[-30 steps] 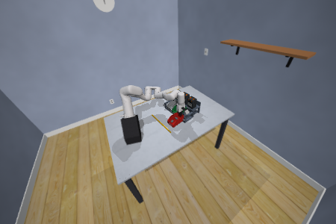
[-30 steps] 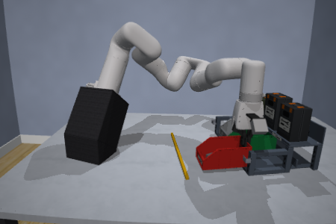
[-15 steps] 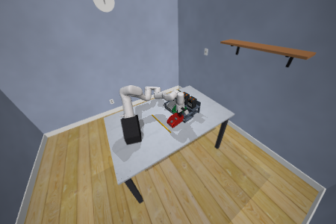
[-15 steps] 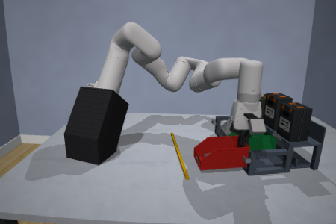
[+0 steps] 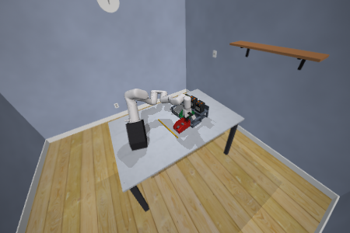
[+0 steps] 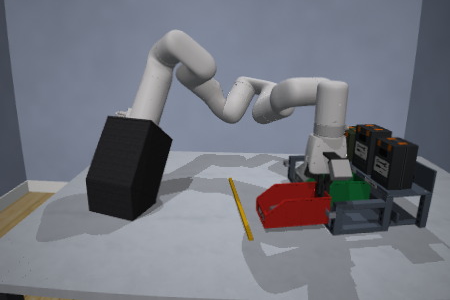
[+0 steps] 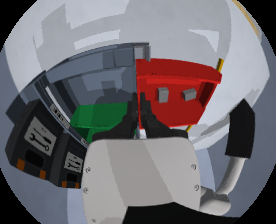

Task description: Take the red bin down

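Observation:
The red open bin (image 5: 181,125) (image 6: 295,209) (image 7: 175,86) sits low in front of the grey shelf rack (image 6: 380,207) (image 7: 102,70) (image 5: 201,117), its open front facing away from the rack. Whether its base rests fully on the table (image 6: 150,257), I cannot tell. Two small grey parts (image 7: 163,95) show inside it. My gripper (image 6: 320,189) (image 7: 138,99) reaches down at the bin's rear wall, and its fingers are shut on that thin wall. A green bin (image 6: 352,189) (image 7: 98,116) stands on the rack right beside my fingers.
Two black bins with orange tops (image 6: 395,162) (image 6: 367,147) stand on the rack's upper level. A yellow strip (image 6: 241,209) (image 5: 168,126) lies on the table left of the red bin. The arm's black base block (image 6: 127,167) (image 5: 137,134) stands further left.

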### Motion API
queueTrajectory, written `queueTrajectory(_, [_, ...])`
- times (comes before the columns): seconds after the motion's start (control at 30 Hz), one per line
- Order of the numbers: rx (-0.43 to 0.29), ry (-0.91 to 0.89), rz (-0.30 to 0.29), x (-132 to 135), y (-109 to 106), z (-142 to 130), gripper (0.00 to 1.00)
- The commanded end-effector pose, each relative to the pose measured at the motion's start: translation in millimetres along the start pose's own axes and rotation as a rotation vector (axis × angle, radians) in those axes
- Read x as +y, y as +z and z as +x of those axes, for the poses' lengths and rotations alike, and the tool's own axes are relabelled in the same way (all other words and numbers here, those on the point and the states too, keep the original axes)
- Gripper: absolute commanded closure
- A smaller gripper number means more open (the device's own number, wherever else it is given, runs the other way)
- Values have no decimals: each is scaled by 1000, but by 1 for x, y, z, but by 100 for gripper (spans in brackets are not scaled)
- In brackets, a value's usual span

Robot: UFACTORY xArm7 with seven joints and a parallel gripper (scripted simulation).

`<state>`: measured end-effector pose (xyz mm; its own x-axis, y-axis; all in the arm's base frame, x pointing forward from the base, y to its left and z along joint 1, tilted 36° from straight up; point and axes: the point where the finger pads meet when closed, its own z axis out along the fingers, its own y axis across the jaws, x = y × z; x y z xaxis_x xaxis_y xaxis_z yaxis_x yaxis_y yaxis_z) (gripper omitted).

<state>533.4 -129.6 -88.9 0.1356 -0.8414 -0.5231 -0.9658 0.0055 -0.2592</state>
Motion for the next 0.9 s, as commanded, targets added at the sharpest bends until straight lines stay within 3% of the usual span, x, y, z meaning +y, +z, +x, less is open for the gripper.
queueTrajectory(0.0, [4, 0, 4, 6, -2, 1, 100])
queueTrajectory(0.87, [4, 0, 3, 15, -2, 1, 100])
